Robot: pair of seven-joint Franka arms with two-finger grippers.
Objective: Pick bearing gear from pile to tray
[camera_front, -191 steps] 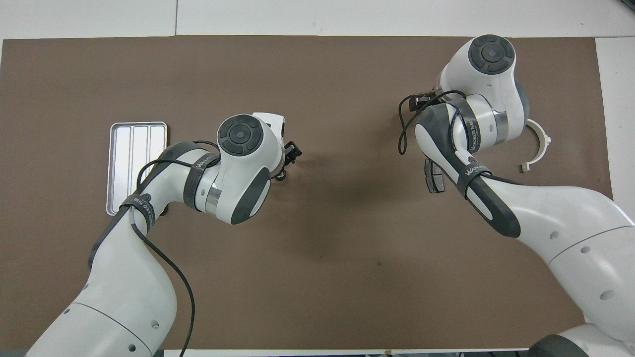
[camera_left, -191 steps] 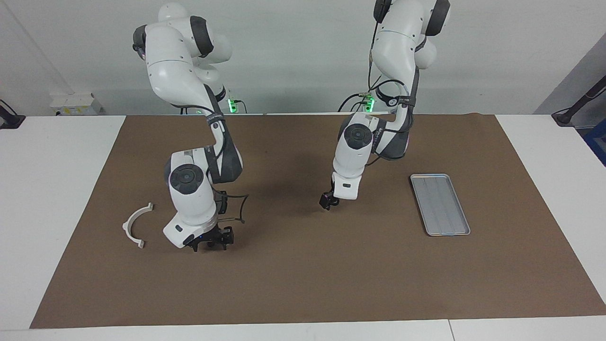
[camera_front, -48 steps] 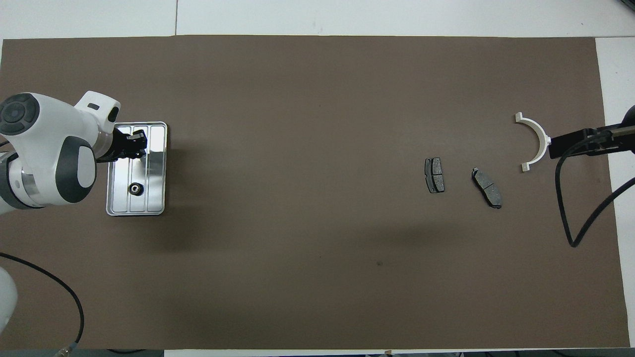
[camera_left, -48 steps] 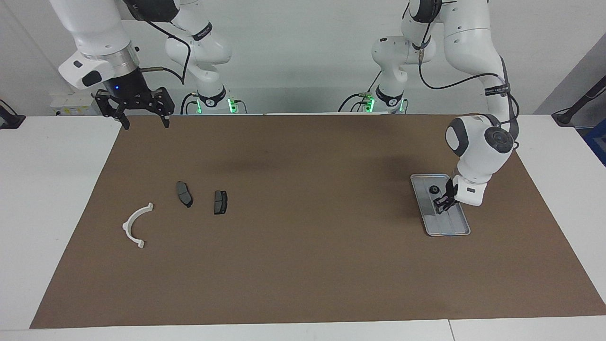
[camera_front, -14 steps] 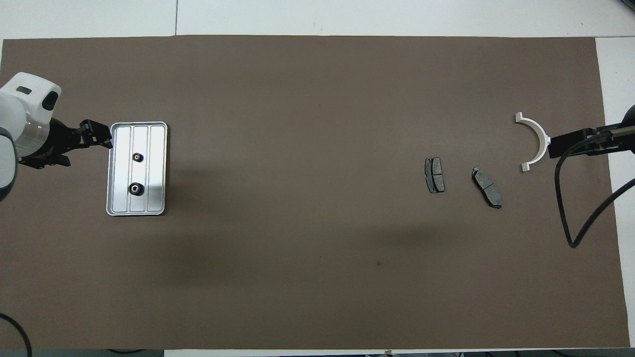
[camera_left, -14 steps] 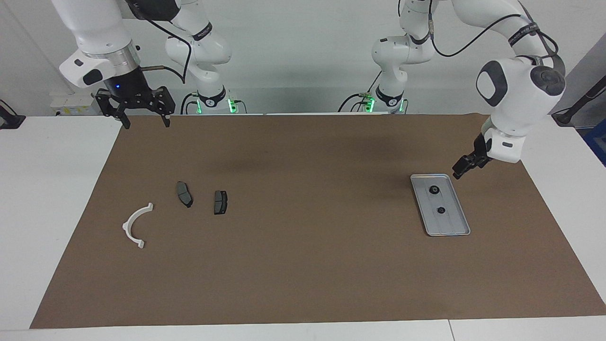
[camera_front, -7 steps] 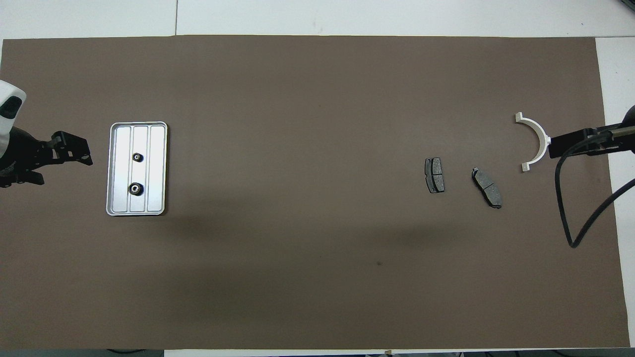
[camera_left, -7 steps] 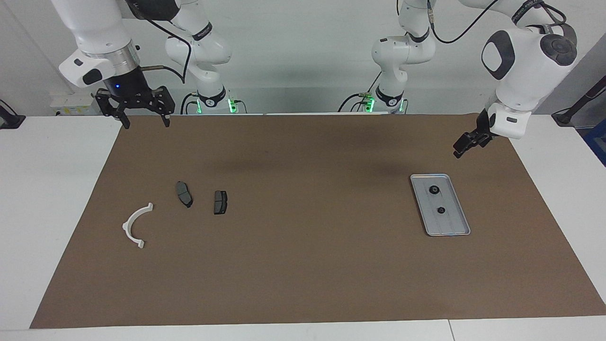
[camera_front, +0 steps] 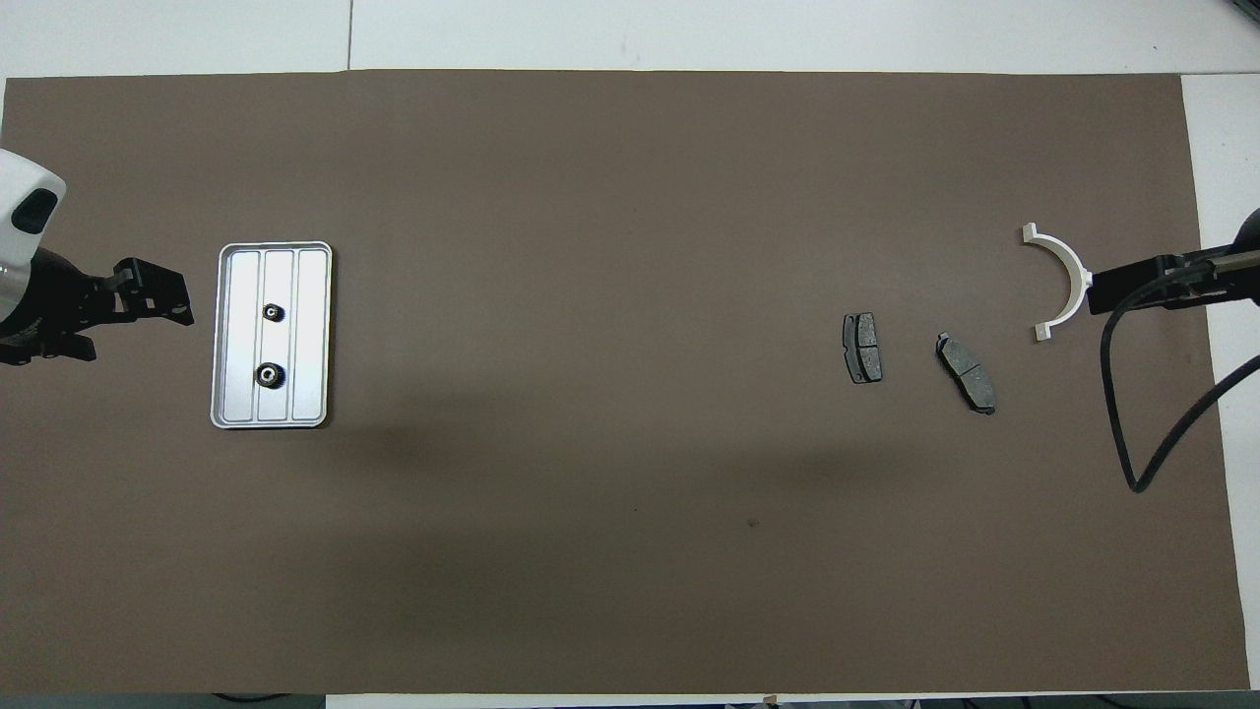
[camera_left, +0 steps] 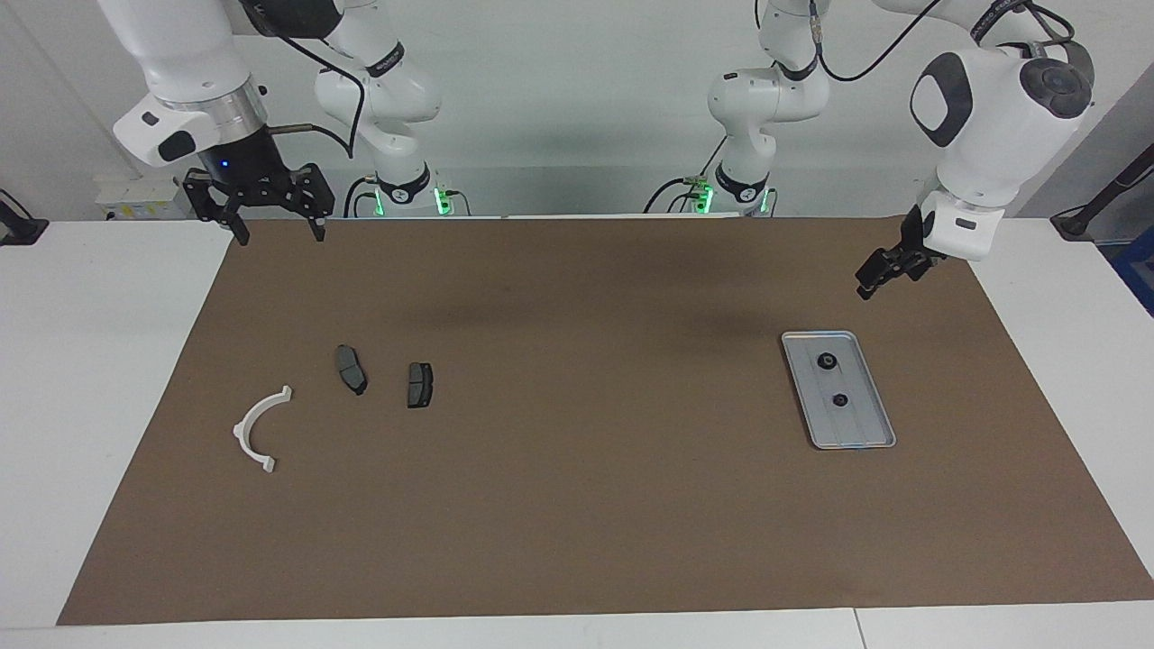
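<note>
While both arms hang raised above the brown mat (camera_left: pixel 577 505), the scene reads, from the right arm's end of the table across to the left arm's, as follows. The right gripper (camera_left: pixel 265 236) waits high over the mat's edge at its own end, jaws spread wide and empty. Below and forward of those jaws lie what remains of the pile: a white half-ring bracket (camera_left: pixel 259 428), then two dark plates (camera_left: pixel 352 369) (camera_left: pixel 419 385) side by side, apart from one another and from the bracket. No small round piece shows among them.

Toward the left arm's end sits the tray (camera_left: pixel 865 433), flat on the mat. Two small black bearing gears (camera_left: pixel 825 361) (camera_left: pixel 839 400) rest inside it, one nearer the robots than the other, apart and clear of the rim. The left gripper (camera_left: pixel 873 276) hovers over the mat just beside the tray's outer long side, not over the gears. The gap between its fingers shows plainly: the jaws stand fully open and nothing hangs between them.

Judged from this layout, the placing appears done and the step in hand is the left arm's retreat. To do it well, the gripper should rise clear before swinging sideways, keeping its open fingers above rim height so the tray is not nudged and the gears stay put.
</note>
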